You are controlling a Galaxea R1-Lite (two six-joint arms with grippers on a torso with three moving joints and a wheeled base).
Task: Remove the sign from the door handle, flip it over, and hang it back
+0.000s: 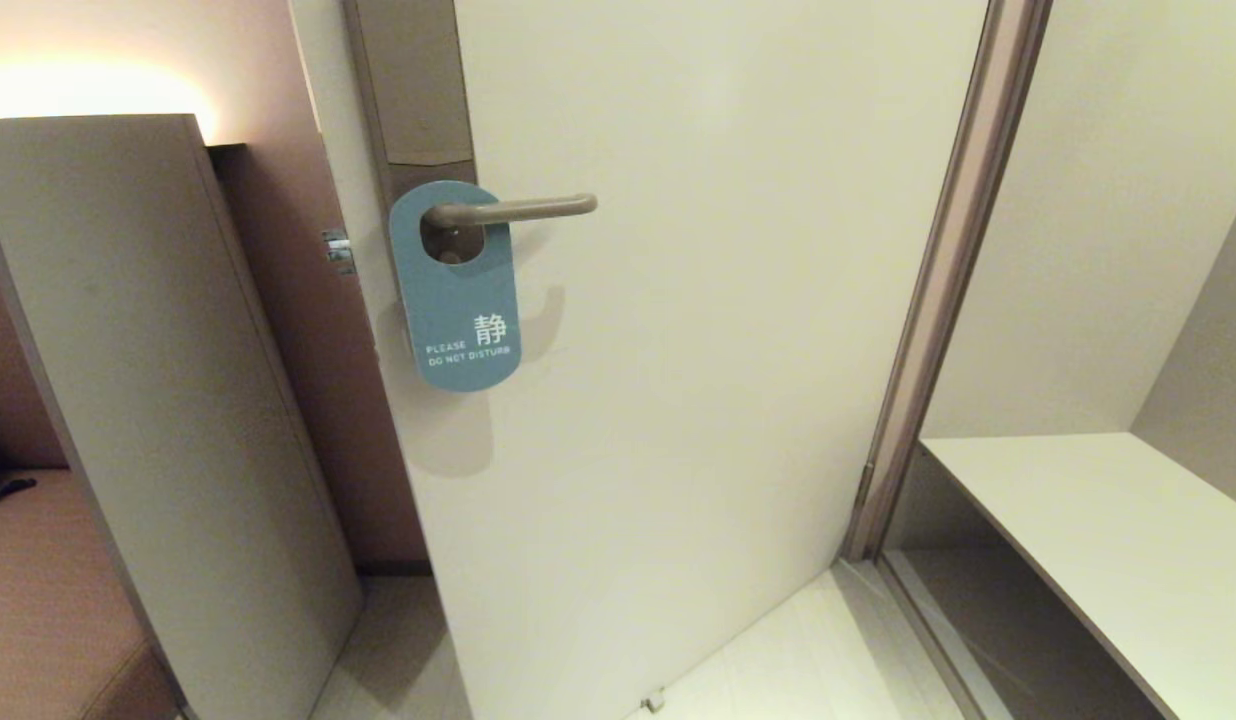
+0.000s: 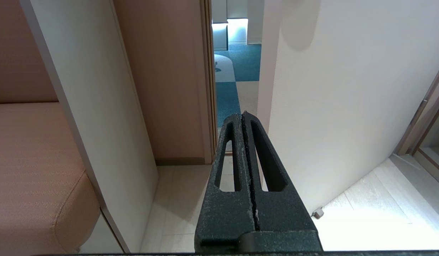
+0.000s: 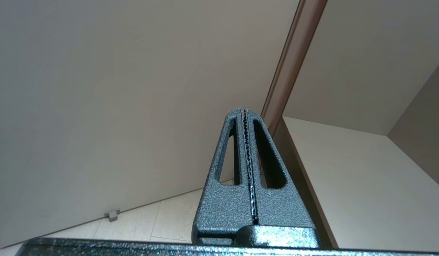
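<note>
In the head view the sign (image 1: 458,300) hangs on the door handle (image 1: 523,209) by its round hole, blue face outward with white DO NOT DISTURB lettering. The handle is a slim grey lever on a tall lock plate (image 1: 418,90) at the edge of the white door (image 1: 718,350). Neither arm shows in the head view. My left gripper (image 2: 242,115) is shut and empty, low down, facing the door's edge and the gap beside it. My right gripper (image 3: 242,110) is shut and empty too, pointing at the door's lower part near the frame.
A tall grey panel (image 1: 148,380) stands left of the door beside a tan upholstered seat (image 1: 38,600). Right of the brown door frame (image 1: 938,290) a white shelf (image 1: 1108,540) sits in an alcove. A small door stop (image 1: 654,702) is on the pale floor.
</note>
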